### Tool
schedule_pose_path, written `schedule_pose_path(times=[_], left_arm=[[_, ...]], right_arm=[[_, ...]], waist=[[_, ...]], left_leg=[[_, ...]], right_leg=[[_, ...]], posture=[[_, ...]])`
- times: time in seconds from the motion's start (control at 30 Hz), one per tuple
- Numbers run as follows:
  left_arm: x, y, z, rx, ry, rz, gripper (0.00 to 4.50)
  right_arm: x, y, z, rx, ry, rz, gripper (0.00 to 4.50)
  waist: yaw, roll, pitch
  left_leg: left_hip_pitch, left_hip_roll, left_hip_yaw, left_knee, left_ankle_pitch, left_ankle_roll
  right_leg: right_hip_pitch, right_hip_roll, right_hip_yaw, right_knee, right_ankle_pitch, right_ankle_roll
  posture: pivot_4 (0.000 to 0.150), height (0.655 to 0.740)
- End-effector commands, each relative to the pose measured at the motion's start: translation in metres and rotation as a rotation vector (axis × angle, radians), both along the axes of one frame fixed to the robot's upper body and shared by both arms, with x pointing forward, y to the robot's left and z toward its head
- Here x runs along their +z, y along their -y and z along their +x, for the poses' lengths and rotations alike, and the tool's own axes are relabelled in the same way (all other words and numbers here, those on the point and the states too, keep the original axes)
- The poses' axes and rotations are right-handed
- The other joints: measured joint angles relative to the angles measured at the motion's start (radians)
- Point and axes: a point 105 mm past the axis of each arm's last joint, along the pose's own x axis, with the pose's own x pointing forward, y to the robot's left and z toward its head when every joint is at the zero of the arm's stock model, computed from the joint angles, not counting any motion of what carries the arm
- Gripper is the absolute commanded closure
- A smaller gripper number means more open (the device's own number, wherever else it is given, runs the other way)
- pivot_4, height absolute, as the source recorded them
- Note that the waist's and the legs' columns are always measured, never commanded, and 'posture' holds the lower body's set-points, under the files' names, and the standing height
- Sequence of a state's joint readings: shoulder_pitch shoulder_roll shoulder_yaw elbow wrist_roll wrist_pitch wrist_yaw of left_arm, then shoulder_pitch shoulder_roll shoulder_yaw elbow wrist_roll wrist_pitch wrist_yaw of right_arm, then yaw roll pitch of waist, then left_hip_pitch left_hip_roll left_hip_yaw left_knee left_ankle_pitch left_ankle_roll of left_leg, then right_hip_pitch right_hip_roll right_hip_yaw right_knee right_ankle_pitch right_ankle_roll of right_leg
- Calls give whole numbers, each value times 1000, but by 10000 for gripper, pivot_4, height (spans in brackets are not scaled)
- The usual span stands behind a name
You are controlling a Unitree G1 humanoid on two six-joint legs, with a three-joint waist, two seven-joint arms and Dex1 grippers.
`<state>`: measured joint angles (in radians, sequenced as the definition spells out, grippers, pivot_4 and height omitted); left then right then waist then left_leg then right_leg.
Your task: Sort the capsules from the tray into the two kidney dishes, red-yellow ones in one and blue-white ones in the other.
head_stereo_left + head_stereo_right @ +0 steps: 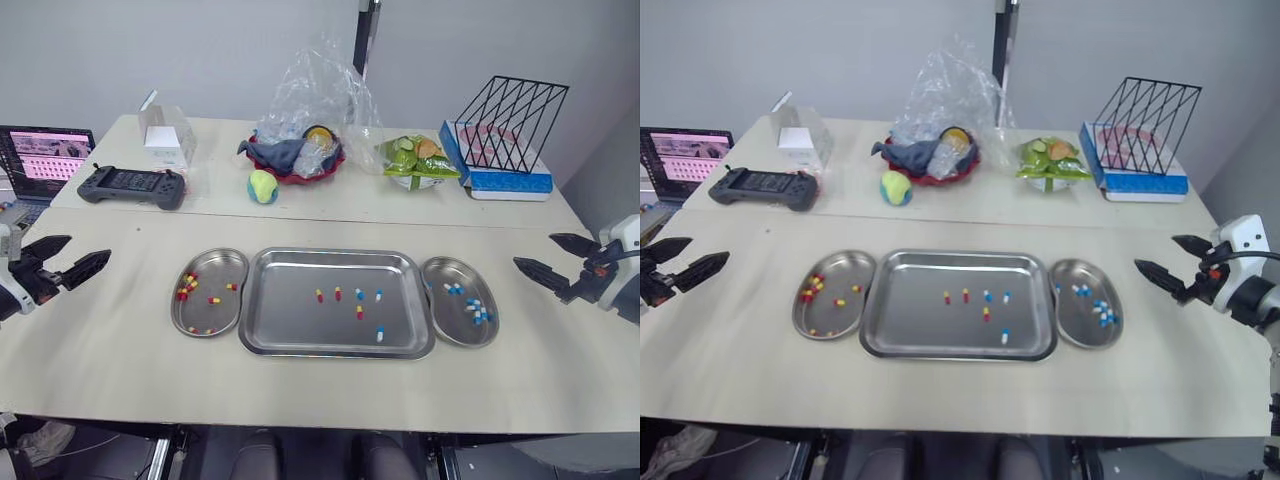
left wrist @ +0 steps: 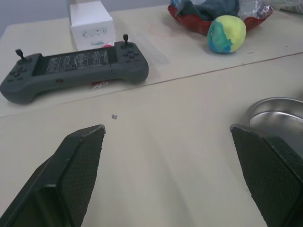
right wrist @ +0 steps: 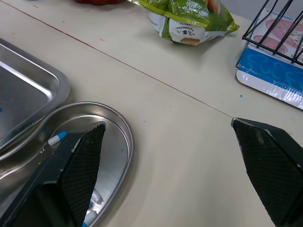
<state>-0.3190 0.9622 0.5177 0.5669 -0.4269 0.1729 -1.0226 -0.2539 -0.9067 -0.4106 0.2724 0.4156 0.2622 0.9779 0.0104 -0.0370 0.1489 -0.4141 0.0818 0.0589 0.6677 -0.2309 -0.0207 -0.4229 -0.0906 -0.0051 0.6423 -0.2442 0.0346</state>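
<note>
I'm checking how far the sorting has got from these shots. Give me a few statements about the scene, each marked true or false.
1. The tray holds capsules of both colours. True.
2. The left kidney dish holds blue-white ones. False: it holds red-yellow capsules.
3. The left pincer and the right pincer are open and empty. True.
4. The right pincer hovers over the tray. False: it is out past the right kidney dish, away from the tray.
</note>
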Motion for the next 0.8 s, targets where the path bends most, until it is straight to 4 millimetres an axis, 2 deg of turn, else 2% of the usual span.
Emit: schedule_pose_path(times=[0.03, 0.23, 0.5, 0.63, 0.8], left_arm=[[9, 0, 2, 4, 40, 28, 249], [6, 6, 5, -16, 27, 12, 249], [0, 34, 11, -101, 12, -61, 249], [7, 66, 10, -239, -22, -92, 249], [14, 133, 11, -448, -62, -69, 249]], right_arm=[[15, 0, 1, -1, 61, -7, 0], [15, 0, 0, 1, 57, -8, 0], [15, -5, 1, 16, 58, -6, 0], [17, -7, 1, 23, 59, -17, 0], [17, -17, 3, 56, 53, -12, 0]], waist=[[-1, 0, 0], [1, 0, 0], [1, 0, 0], [1, 0, 0], [3, 0, 0]], left_leg=[[0, 0, 0, 0, 0, 0], [0, 0, 0, 0, 0, 0], [0, 0, 0, 0, 0, 0], [0, 0, 0, 0, 0, 0], [0, 0, 0, 0, 0, 0]], right_leg=[[0, 0, 0, 0, 0, 0], [0, 0, 0, 0, 0, 0], [0, 0, 0, 0, 0, 0], [0, 0, 0, 0, 0, 0], [1, 0, 0, 0, 0, 0]], posture=[[1500, 7334], [1500, 7334], [1500, 7334], [1500, 7334], [1500, 7334]])
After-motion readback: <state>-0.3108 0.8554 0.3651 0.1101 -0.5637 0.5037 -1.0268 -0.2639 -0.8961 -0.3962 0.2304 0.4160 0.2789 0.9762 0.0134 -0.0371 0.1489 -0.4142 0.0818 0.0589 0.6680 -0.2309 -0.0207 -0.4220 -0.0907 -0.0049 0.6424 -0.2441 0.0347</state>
